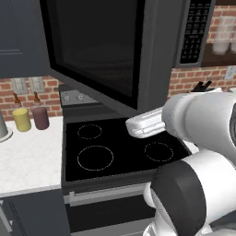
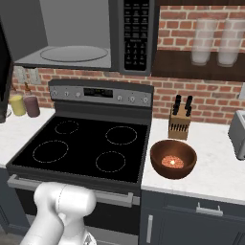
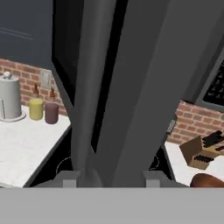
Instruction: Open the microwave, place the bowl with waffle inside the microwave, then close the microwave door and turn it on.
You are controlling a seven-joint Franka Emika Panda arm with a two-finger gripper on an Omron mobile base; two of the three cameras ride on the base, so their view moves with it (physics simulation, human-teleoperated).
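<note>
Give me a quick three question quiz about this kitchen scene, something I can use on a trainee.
1. True or false: the microwave door is swung open.
2. Where does the bowl sit? A) on the stove B) on the counter right of the stove C) on the turntable
3. Fill in: inside the bowl lies the ____.

Key: 1 true: the right base view shows the light grey cavity exposed. 2 B: it stands beside the knife block. 3 waffle.
</note>
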